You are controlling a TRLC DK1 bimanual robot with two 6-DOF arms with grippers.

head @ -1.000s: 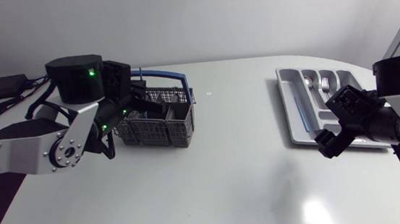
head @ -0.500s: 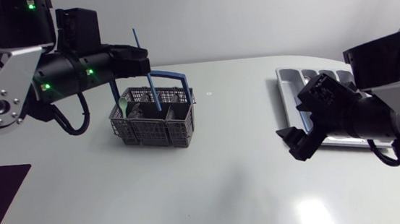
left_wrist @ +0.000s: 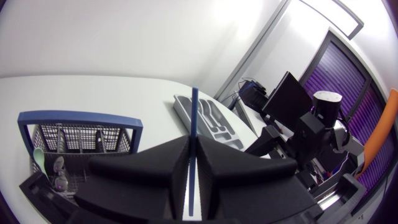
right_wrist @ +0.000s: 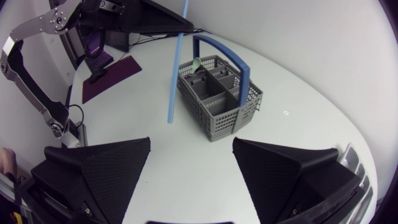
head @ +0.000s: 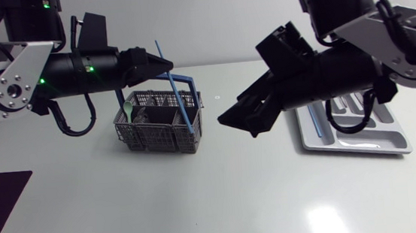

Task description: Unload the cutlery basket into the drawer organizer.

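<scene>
While the left gripper (head: 167, 63) stays clamped on the thin blue stick (head: 181, 98) at upper centre-left of the head view, it has shifted rightward since half a second ago. The stick now slants down across the right end of the cutlery basket (head: 149, 133). A green spoon (head: 127, 110) stands in the basket's left end. The right gripper (head: 237, 124) has swung from the lower right to mid-frame, its fingers parted and empty. This uncovers the drawer organizer (head: 361, 142) at right, where another blue stick (head: 315, 118) lies.

From the left wrist view, the left gripper (left_wrist: 193, 144) has both fingers pressed against the blue stick (left_wrist: 194, 109), which rises straight ahead of them. The basket (left_wrist: 74, 140) is below and beside the fingers, the organizer (left_wrist: 211, 124) beyond.

From the right wrist view, the right gripper (right_wrist: 191, 146) stands wide open, holding nothing. Ahead of it the stick (right_wrist: 176, 68) hangs just beside the basket (right_wrist: 219, 94); whether they touch I cannot tell.
</scene>
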